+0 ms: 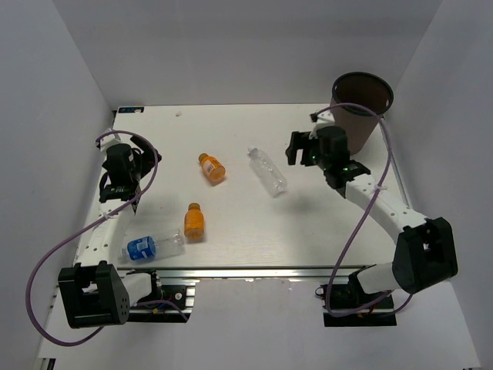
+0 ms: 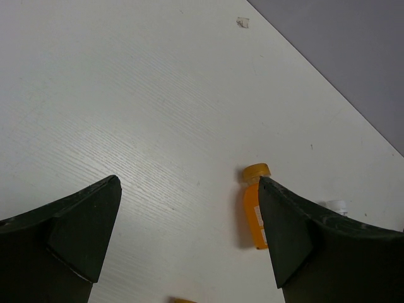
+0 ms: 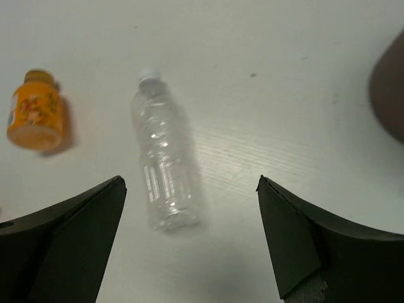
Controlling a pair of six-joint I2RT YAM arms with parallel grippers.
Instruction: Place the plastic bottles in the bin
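Observation:
Four bottles lie on the white table point(image 1: 246, 139): an orange one point(image 1: 212, 169), a second orange one point(image 1: 194, 221), a plain clear one point(image 1: 267, 171) and a clear one with a blue label point(image 1: 152, 246). The small clear bottle with an orange cap is out of view. The brown bin point(image 1: 362, 104) stands at the far right. My left gripper point(image 1: 139, 154) is open and empty at the left; its view point(image 2: 189, 240) shows an orange bottle point(image 2: 254, 211) beside its right finger. My right gripper point(image 1: 302, 148) is open and empty left of the bin, above the clear bottle's base point(image 3: 163, 170); it also shows in the right wrist view point(image 3: 189, 240).
White walls enclose the table on three sides. A small scrap point(image 1: 179, 114) lies near the back edge and also shows in the left wrist view point(image 2: 243, 22). The right wrist view shows an orange bottle point(image 3: 36, 112) at the left and the bin's side point(image 3: 388, 95) at the right.

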